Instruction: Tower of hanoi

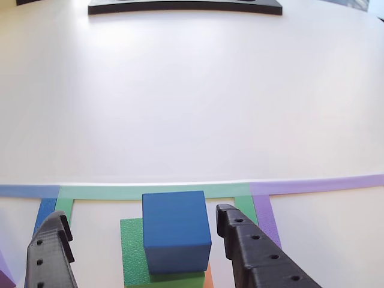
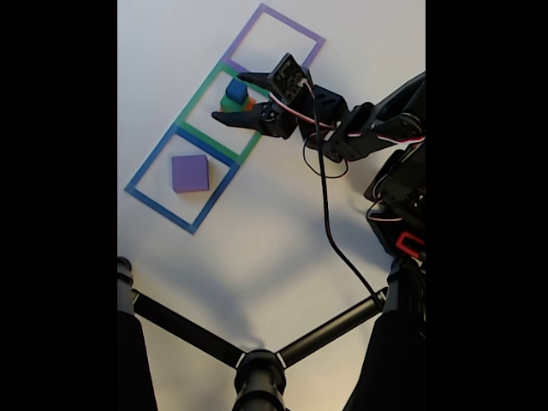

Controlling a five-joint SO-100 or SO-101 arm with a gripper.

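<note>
A: Other view, gripper-mounted by the look of it. The gripper [image 1: 141, 225] stands wide open, one black finger [image 1: 51, 252] at 7 o'clock, the other at 5 o'clock, both cut off by the bottom edge. Nothing held; clear gaps on both sides of the blue cube [image 1: 175, 231].

B: And the stack?

A: Blue cube sits on the green cube [image 1: 133, 252], offset toward 3 o'clock. Under that, only a sliver of the orange block [image 1: 208, 279] shows at the frame bottom; the rest is hidden. A purple scrap at the far 8 o'clock corner is too small to identify.

B: Fixed view agrees?

A: Yes. The gripper [image 2: 229, 100] straddles the stack inside the green tape square [image 2: 195, 101]. Blue cube [image 2: 236, 90] on top, green cube [image 2: 229, 104] a thin edge below, orange block [image 2: 249, 104] barely a speck, partly behind the arm. The purple square slab [image 2: 189, 173] lies alone inside the blue tape square [image 2: 152, 160], at 7 o'clock from the stack, well apart. The purple tape square [image 2: 276, 19] lies at 1 o'clock.

B: Anything else?

A: Dark tripod legs [image 2: 184, 327] cross the lower frame, blurred. A black bar [image 1: 185, 6] is clipped by the other view's top edge.
</note>
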